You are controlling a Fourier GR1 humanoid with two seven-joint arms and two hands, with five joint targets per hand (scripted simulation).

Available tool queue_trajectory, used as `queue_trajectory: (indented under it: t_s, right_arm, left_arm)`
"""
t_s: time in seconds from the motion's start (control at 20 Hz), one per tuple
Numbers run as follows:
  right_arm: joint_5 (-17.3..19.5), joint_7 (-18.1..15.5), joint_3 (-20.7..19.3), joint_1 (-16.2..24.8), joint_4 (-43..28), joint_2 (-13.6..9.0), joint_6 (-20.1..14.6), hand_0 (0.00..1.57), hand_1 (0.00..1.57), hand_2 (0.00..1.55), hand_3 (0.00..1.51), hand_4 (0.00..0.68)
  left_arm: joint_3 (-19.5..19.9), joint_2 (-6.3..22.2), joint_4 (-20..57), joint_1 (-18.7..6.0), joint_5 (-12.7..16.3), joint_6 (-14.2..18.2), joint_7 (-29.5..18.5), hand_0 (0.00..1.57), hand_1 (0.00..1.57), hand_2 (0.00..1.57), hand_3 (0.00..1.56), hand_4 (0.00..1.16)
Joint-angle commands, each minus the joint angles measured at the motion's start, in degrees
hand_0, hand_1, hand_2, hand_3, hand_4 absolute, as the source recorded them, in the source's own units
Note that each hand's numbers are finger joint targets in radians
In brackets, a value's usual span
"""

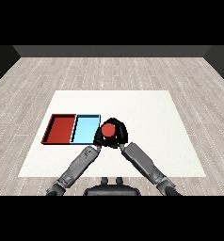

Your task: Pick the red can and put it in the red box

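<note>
The red can (108, 130) stands upright just right of the light blue tray (85, 129), seen from above. My right hand (122, 133) curls round the can's far and right sides. My left hand (98, 138) is pressed close against the can's left side, at the blue tray's near right corner; the two black hands merge there, so its grip is unclear. The red tray (61, 128) lies further left, touching the blue tray, and holds nothing.
The white table (147, 117) stretches wide to the right of and behind the hands. Both grey forearms come in from the lower corners and meet near the table's middle front. Wooden floor surrounds the table.
</note>
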Motion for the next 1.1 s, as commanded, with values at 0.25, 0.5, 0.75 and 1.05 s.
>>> queue_trajectory:
  t_s: [0.25, 0.5, 0.75, 1.05]
  right_arm:
    - [-2.5, -4.7, 0.6, -1.4, 3.5, 1.3, 0.2, 1.52, 1.52, 1.46, 1.40, 0.549]
    - [-3.6, 0.2, 2.1, 1.6, -3.2, 1.3, 2.1, 1.25, 1.25, 1.26, 1.20, 0.000]
    - [1.1, 1.0, -2.0, 1.7, -2.7, 1.3, 6.5, 0.00, 0.00, 0.00, 0.00, 0.000]
    - [4.4, 4.0, -4.4, 3.3, -7.7, -0.3, 6.6, 0.00, 0.00, 0.00, 0.00, 0.000]
  left_arm:
    - [-2.5, -2.0, -0.7, -1.9, 1.8, 4.3, -0.5, 1.57, 1.57, 1.53, 1.42, 0.88]
    - [-0.2, -2.0, 1.0, -5.6, 4.3, 2.6, -1.0, 1.57, 1.57, 1.56, 1.49, 1.12]
    - [-1.0, -2.0, 1.2, -2.1, 3.7, 2.6, -3.8, 1.57, 1.57, 1.57, 1.49, 1.14]
    - [-1.1, -2.1, -1.3, -2.2, 0.9, 4.0, -2.0, 1.57, 1.57, 1.57, 1.49, 1.15]
